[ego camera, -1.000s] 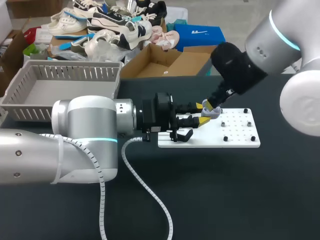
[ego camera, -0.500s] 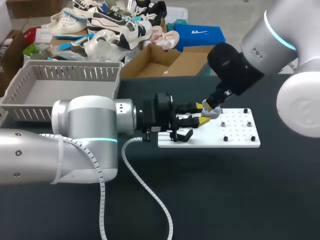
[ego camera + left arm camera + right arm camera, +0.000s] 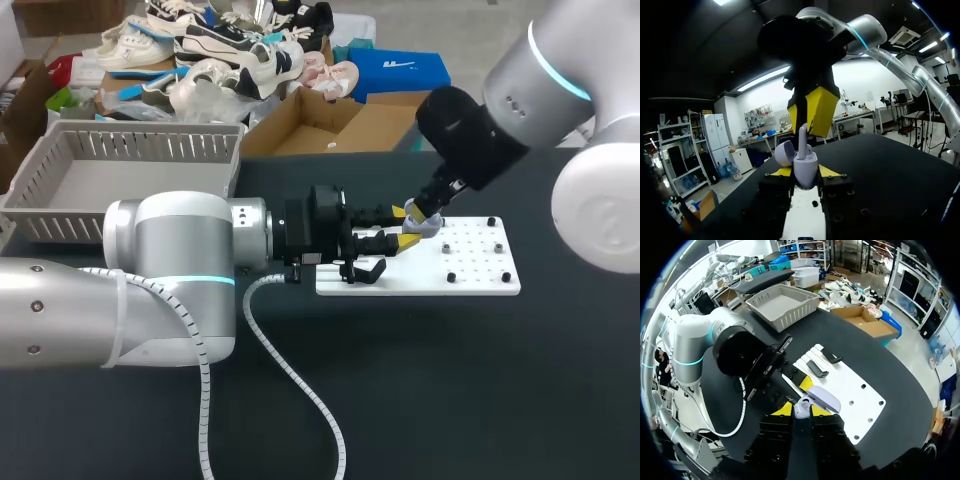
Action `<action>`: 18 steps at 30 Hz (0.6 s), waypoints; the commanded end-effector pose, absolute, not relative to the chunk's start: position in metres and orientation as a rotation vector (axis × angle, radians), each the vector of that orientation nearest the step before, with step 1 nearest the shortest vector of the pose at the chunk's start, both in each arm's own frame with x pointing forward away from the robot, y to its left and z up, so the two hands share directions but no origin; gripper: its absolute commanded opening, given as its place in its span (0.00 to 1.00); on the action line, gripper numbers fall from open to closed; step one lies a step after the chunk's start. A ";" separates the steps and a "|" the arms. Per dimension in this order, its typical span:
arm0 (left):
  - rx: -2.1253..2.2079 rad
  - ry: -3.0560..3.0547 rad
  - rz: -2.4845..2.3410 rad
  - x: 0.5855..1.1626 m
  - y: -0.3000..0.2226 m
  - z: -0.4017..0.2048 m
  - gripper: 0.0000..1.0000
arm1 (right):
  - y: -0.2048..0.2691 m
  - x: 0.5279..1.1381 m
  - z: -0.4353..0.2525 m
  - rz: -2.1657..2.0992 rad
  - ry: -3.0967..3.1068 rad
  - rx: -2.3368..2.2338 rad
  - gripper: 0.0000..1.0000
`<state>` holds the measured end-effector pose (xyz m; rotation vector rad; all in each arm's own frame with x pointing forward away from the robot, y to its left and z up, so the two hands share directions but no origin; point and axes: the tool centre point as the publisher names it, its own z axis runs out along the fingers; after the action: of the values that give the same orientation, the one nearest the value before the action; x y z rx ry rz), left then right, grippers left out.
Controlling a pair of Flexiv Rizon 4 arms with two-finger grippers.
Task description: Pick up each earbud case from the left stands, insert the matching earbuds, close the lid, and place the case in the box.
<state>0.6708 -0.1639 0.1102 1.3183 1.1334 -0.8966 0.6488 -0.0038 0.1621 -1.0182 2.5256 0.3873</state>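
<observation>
L gripper (image 3: 805, 175): our own yellow tips are pinched on the lavender earbud case (image 3: 806, 167), one tip each side of the body. Case sits upright betw. the fingers, lid hinged open and hanging off to one side.

R gripper (image 3: 801, 411): comes down from above the case, tips pressed together on a white earbud (image 3: 802, 141). The earbud runs from the R fingertips down into the open case. We can't tell how deep it sits, since the rim hides the lower end.

Head view: the L arm stretches in from the left and the R arm drops in from the upper right corner. Both grippers meet over the left half of the white peg board (image 3: 480, 278). The case is held well above the board, not touching it as far as we can see.

R wrist view: two black stands (image 3: 818, 369) on the board's end nearest the L arm, just beside the L gripper. The board has a few small black pegs across the rest of it.

Grey slatted box (image 3: 60, 190) sits at the table's far left, well apart from the board. The board lies flat on the black table (image 3: 450, 400).
</observation>
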 end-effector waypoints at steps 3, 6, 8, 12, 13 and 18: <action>1.313 1.134 -0.891 0.670 -0.164 0.110 0.00 | -0.002 0.650 0.161 0.384 2.527 -1.019 0.00; 1.313 1.134 -0.891 0.670 -0.164 0.110 0.00 | -0.002 0.651 0.160 0.383 2.530 -1.018 0.00; 1.313 1.134 -0.891 0.670 -0.164 0.110 0.00 | -0.002 0.651 0.159 0.384 2.532 -1.018 0.00; 1.313 1.134 -0.891 0.670 -0.164 0.110 0.00 | -0.002 0.652 0.158 0.386 2.535 -1.018 0.00; 1.313 1.134 -0.891 0.670 -0.164 0.110 0.00 | -0.002 0.653 0.158 0.386 2.536 -1.018 0.00; 1.313 1.134 -0.891 0.670 -0.164 0.110 0.00 | -0.002 0.654 0.157 0.389 2.541 -1.018 0.00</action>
<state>0.6708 -0.1639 0.1102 1.3183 1.1334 -0.8966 0.6520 -0.0022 0.1567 -1.0155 2.5366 0.3879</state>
